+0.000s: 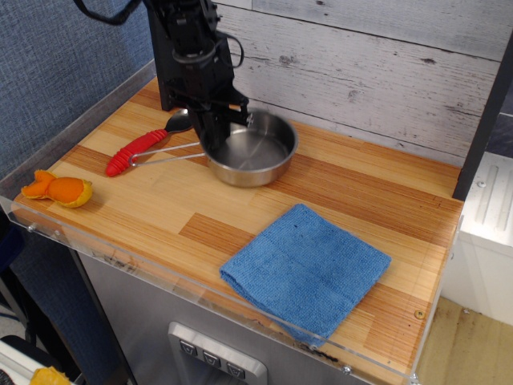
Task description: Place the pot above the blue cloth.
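The pot (pixel 255 152) is a small shiny steel pan at the back middle of the wooden table, its wire-loop handle (pixel 164 153) pointing left. It hangs slightly above the wood, tilted a little. My black gripper (pixel 222 132) comes down from above and is shut on the pot's left rim, near where the handle joins. The blue cloth (pixel 306 269) lies flat at the front right, apart from the pot.
A metal spoon with a red handle (pixel 138 150) lies left of the pot, next to the wire handle. An orange toy (pixel 58 189) sits at the front left corner. A clear plastic rim (pixel 152 275) edges the table. A plank wall (pixel 385 64) stands behind.
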Controlling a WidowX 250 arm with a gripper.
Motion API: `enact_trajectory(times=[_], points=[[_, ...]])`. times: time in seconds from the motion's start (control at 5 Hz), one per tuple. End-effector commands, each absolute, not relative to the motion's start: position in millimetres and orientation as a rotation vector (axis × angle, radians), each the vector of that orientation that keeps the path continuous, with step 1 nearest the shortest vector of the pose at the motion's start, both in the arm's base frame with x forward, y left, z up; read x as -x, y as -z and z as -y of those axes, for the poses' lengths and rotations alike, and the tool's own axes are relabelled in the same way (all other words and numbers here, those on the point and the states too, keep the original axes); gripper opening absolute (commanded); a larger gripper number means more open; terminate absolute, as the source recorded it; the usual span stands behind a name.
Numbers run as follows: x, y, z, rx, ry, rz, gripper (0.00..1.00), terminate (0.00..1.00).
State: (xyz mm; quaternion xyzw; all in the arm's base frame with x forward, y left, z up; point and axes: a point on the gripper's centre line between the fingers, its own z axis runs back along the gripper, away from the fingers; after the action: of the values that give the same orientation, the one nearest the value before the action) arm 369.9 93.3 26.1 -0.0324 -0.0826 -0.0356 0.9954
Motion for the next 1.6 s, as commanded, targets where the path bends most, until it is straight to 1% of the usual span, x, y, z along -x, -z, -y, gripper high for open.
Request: enact_trajectory(times=[0.0,0.2,0.4,0.6,0.8,1.0,1.4], points=[[-389,-84,-54,0.098,0.132,0.304,0.00,0.00],[-396,-94,-28,0.124,0.167,0.332,0.00,0.00],[-400,-98,-3,0.152,0.196,0.340,0.00,0.00],[-404,-96,26,0.171,0.267,0.341,0.00,0.00],[-399,-90,32,0.163,0.292,0.325,0.00,0.00],[-392,-77,36,0.160,0.334,0.295,0.00,0.00],[-384,-61,36,0.162,0.355,0.247,0.00,0.00]])
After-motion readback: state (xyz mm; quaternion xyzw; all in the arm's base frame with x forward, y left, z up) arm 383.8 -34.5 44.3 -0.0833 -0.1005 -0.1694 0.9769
